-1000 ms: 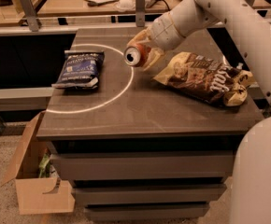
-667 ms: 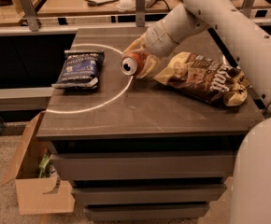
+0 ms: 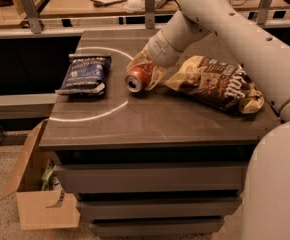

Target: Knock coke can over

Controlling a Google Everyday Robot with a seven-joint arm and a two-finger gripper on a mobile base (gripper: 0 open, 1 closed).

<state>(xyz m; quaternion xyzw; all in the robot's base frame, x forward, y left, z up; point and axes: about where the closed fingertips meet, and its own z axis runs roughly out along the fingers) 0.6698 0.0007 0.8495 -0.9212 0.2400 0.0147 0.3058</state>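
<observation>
The coke can [image 3: 136, 78] is red with a silver end and lies on its side on the dark table [image 3: 155, 119], its end facing front-left. My gripper [image 3: 146, 68] comes down from the white arm [image 3: 225, 19] at the upper right. Its tan fingers [image 3: 135, 59] sit on either side of the can and are opening to release it. The can rests just inside the white circle line painted on the table.
A dark blue chip bag [image 3: 85, 74] lies to the left of the can. A brown-and-yellow chip bag [image 3: 217, 82] lies to its right, close to the gripper. A cardboard box [image 3: 37, 194] stands on the floor at the lower left. A railing with posts runs behind the table.
The gripper has moved down and to the left with the can. The can went from tilted above the table to lying on its side on the surface.
</observation>
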